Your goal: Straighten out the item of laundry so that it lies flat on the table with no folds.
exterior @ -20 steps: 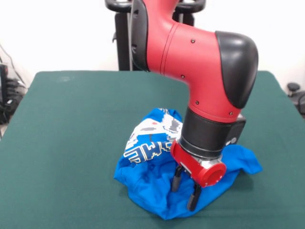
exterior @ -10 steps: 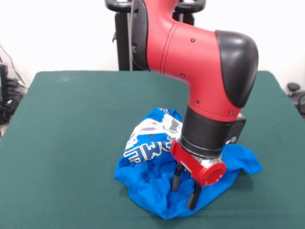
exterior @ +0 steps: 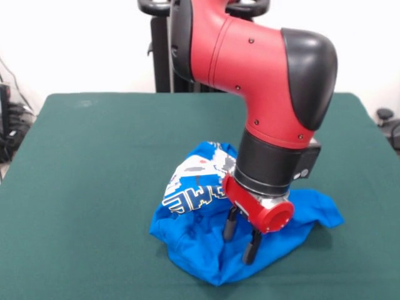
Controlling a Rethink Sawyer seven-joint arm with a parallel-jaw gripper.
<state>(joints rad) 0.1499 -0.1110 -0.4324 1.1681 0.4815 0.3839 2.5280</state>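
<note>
Shirt still bunched up, straightening barely begun

The blue T-shirt [exterior: 206, 240] is lying in a crumpled heap in the lower middle of the frame on the green table [exterior: 94, 162], with its white print folded up toward the upper left of the pile and one corner trailing off to the right. The gripper [exterior: 241, 237] is hanging over the front of the heap, its two dark fingers [exterior: 230, 226] standing a little apart with their tips down at the cloth; I am not seeing any fabric pinched between them, so it looks to be holding nothing. By my reckoning nearly all the work is remaining: the folds need pulling out and the shirt spreading flat. No containers are showing anywhere on the table.
</note>
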